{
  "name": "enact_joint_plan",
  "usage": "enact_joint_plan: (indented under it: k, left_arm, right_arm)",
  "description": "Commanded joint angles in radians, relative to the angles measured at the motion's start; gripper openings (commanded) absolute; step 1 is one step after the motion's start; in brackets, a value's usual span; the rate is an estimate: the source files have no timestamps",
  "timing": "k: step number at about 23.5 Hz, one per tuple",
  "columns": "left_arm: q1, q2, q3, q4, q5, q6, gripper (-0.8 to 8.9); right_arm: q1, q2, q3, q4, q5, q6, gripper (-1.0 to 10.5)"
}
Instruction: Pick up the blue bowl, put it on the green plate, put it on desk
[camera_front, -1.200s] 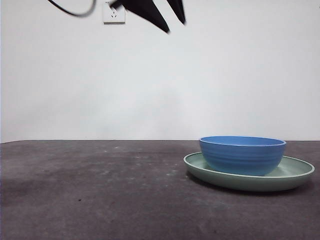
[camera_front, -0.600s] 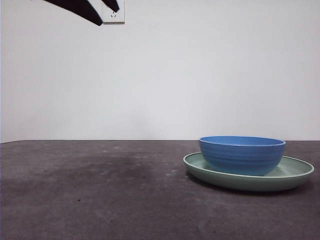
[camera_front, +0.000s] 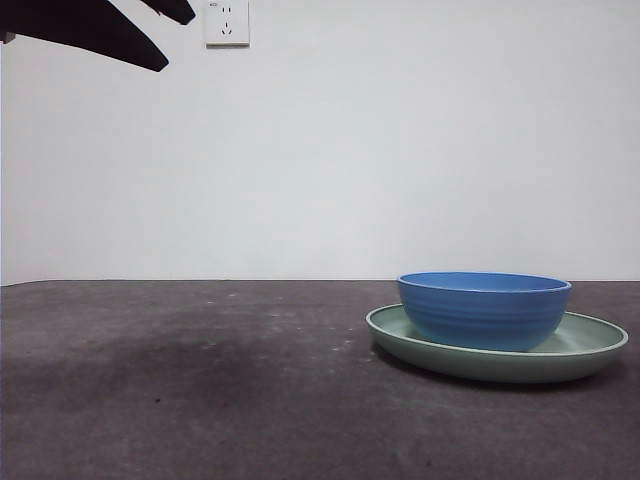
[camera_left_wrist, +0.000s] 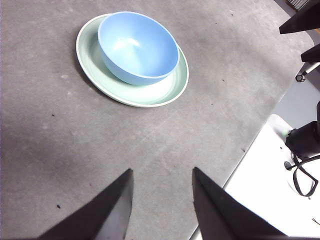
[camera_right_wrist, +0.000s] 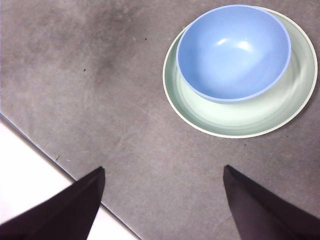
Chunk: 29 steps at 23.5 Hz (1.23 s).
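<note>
Blue bowl (camera_front: 485, 310) sits upright inside the green plate (camera_front: 590, 350), off-centre, touching its floor; plate rests flat on the tabletop (camera_front: 200, 390). Left end effector (camera_left_wrist: 162, 192) is up in the air, jaws apart, holding nothing, well clear of the bowl. Right end effector (camera_right_wrist: 162, 195) also aloft over the tabletop's edge, jaws spread wide, empty. Wall socket (camera_front: 227, 22) behind.

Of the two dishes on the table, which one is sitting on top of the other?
The blue bowl; it is deeper and narrower, resting inside the wide, shallow green plate.
</note>
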<state>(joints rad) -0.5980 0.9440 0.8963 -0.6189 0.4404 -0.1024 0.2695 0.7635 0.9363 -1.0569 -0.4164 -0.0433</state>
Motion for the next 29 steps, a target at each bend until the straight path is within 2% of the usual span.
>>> enact_joint_plan:
  k: [1,4,10,13,19,25,29]
  left_arm:
    - [-0.005,0.007,0.003,0.013,0.005,0.014,1.90]
    - [-0.005,0.007,0.003,0.013,0.004,0.014,1.90]
    - [-0.005,0.007,0.004,0.013,0.004,0.016,1.90]
    - [-0.005,0.007,0.004,0.013,0.005,0.018,1.90]
    - [-0.005,0.007,0.003,0.008,0.004,0.024,1.90]
    - [-0.005,0.007,0.003,0.007,0.005,0.035,1.90]
    - [-0.005,0.007,0.003,0.007,0.004,0.035,1.90]
  right_arm:
    - [0.006,0.006,0.019,0.008,0.000,0.018,3.8]
    - [0.006,0.006,0.019,0.009,0.026,0.054,3.8]
    - [-0.004,0.023,0.019,0.034,0.248,0.183,3.8]
    - [-0.032,0.055,0.019,0.073,0.290,0.193,3.8]
    - [-0.138,0.182,0.019,0.156,0.266,0.179,3.7]
    - [-0.271,0.363,0.019,0.281,0.093,0.159,3.7]
    - [-0.315,0.476,0.019,0.354,0.018,0.156,3.2]
